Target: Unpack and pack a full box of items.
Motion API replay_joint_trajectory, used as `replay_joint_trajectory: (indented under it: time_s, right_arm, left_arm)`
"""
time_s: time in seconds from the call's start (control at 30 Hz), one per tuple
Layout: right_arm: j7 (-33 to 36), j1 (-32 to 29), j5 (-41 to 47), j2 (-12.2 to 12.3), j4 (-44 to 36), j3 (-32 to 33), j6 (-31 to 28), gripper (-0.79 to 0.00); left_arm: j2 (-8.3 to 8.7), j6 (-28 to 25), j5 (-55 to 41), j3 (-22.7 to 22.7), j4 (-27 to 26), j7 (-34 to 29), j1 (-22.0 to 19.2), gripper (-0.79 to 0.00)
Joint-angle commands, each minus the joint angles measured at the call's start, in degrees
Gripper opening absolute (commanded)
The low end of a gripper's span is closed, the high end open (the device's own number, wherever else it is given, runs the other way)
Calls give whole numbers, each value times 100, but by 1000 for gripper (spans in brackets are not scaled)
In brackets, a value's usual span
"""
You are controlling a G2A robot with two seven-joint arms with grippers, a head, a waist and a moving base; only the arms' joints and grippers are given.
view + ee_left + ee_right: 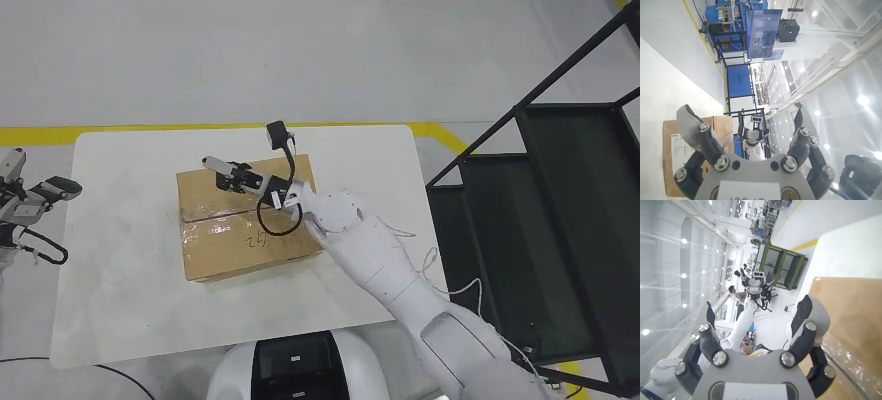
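A closed cardboard box point(245, 225) with clear tape along its top seam lies in the middle of the white table point(120, 300). My right gripper point(222, 168) hovers over the box's far left corner, open and holding nothing. In the right wrist view the right gripper point(757, 313) has its jaws wide apart, with the box top point(848, 313) and its tape point(844, 357) just beside one finger. My left gripper point(40, 175) is off the table's left edge, open and empty. Past the spread left gripper point(744, 117), the left wrist view shows the box point(723, 125) with a printed label point(677, 142) on its side.
A black metal step frame point(540, 200) stands to the right of the table. A yellow floor line point(40, 133) runs behind the table's far edge. Bare table surface surrounds the box on all sides.
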Motion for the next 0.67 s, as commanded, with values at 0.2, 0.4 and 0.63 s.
replay_joint_trajectory:
  time_s: [0.2, 0.4, 0.63]
  right_arm:
    - [-585, -2044, -286, 458, -2306, 1887, -47, 0]
    - [-475, -2582, -14, 564, -2721, 2332, -212, 0]
    - [-437, -2584, -3, 569, -2732, 2337, -194, -1]
  left_arm:
    - [0, 0, 0, 0, 0, 0, 0, 0]
    - [0, 0, 0, 0, 0, 0, 0, 0]
    - [0, 0, 0, 0, 0, 0, 0, 0]
